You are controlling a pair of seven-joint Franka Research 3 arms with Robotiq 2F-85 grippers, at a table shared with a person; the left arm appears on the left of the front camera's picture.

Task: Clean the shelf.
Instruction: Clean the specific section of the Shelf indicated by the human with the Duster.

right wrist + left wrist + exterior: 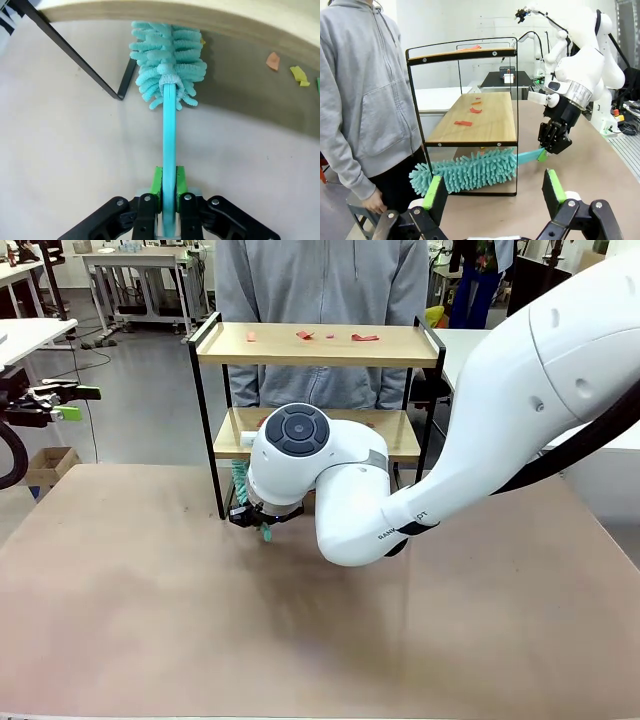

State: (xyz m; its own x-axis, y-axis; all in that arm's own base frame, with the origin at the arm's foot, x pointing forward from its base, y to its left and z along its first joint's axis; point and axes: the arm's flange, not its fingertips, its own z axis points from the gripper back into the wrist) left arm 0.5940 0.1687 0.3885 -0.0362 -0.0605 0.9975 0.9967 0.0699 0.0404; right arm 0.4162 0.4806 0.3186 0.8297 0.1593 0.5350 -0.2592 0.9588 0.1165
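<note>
Robotics lab: white workbenches [130,256] behind, loose floor cables [97,337], cardboard box [48,465].

The broad, matte pinkish-beige tabletop [150,620] I work over is evenly lit, with only soft shadows on it. Beyond its far edge lies a smooth grey floor [140,410]. A small open brown cardboard box [48,466] sits on that floor just past my table's left corner. A white-topped table [30,335] stands at the far left, and a white bench with thin metal legs [135,265] stands farther back. Another white table surface [468,342] shows to the right. In my left wrist view a plain white wall [470,22] rises behind a black-topped desk [507,77].
</note>
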